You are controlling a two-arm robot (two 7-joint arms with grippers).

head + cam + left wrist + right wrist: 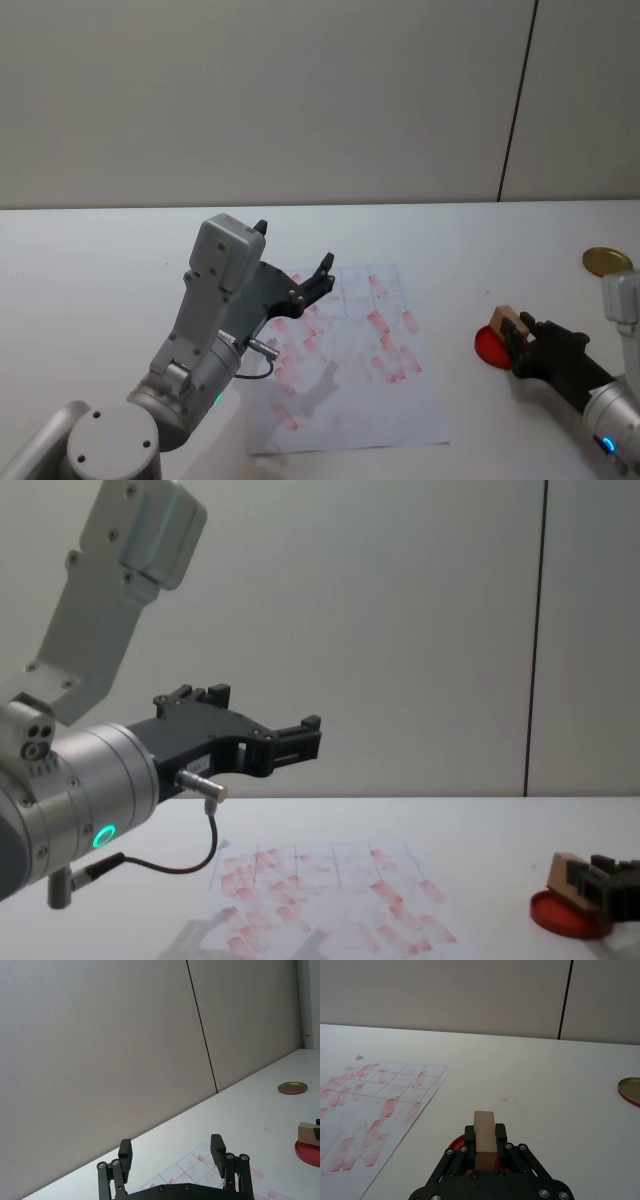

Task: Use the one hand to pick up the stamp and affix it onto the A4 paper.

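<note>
Right gripper, lower right of head view: fingers clamped on the stamp, over the red ink pad | stamp: judged light, rigid wood; best held by its long flanks | A4 paper: frame centre, well apart | left gripper: fingers wide, empty, raised above the paper's left.

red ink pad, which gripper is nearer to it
Right. The right gripper is at the ink pad, jaws shut on the stamp above it. The left gripper hangs open above the A4 paper, well off to the pad's left.
</note>
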